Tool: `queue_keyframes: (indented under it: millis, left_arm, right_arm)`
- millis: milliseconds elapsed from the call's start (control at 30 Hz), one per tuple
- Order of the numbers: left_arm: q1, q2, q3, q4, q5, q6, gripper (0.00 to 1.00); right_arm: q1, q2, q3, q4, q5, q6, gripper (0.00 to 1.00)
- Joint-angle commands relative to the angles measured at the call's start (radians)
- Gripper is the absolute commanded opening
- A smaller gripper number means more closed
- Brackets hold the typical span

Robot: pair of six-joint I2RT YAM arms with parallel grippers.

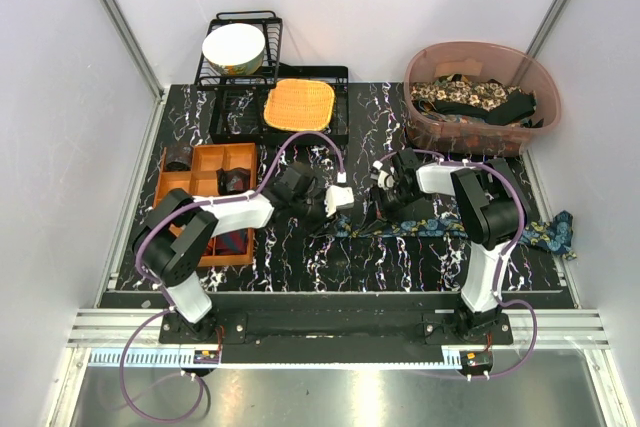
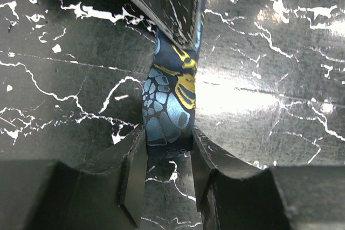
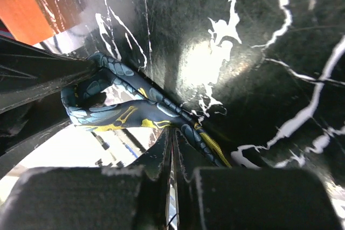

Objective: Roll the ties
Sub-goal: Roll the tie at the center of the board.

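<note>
Fingers (image 2: 135,171) of the left gripper (image 2: 168,145) stand at the bottom of the left wrist view with only a narrow gap between them. The end of the blue tie (image 2: 170,106) with the teal and yellow print fills that gap, so the gripper appears to hold it by its two edges. At the top of the same view the right gripper (image 3: 172,136) shows with its jaws all but closed, pinching the same tie a short way along. The cloth between the two grippers bows into a short curved band. In the right wrist view that band appears left of centre as a small fold doubled back on itself, which I take to be the first turn of the roll. In the top view both grippers meet near the middle of the black marbled table (image 1: 400,267), and the rest of the tie trails flat along the table toward its lower right edge, unrolled. Other ties lie heaped in the pink tub (image 1: 480,47) at the upper right, and an orange tray (image 1: 165,187) sits at the left. The roll is barely begun. To do this step well, the first turn should be tight and square to the tie's length. The left gripper would best turn the end over while the right one feeds cloth under light tension, so the edges stack evenly. The fabric looks thin and slippery, so a loose pinch or a skewed start would probably let the coil cone out or spring open.
</note>
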Motion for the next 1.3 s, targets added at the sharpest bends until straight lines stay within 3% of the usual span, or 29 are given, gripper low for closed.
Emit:
queue_keyframes:
  millis: [0,367,533,833,1267]
  left_arm:
    - [-0.009,0.032,0.082,0.041,0.043,-0.031,0.38]
    - [-0.084,0.13,0.162,0.081,0.046,-0.092,0.36]
    - [-0.087,0.153,0.158,0.028,0.009,-0.072,0.36]
    - [-0.089,0.181,0.172,-0.077,-0.055,-0.029,0.36]
    - [-0.089,0.187,0.178,-0.086,-0.068,-0.012,0.35]
  right_arm:
    - [0.005,0.032,0.004,0.001,0.052,-0.011,0.07]
    - [0.005,0.033,0.009,0.009,0.041,-0.005,0.08]
    - [0.004,0.012,0.011,0.01,0.024,-0.008,0.09]
    - [-0.009,-0.135,0.009,-0.07,-0.065,-0.029,0.31]
    - [-0.013,-0.12,0.001,-0.054,-0.111,0.023,0.41]
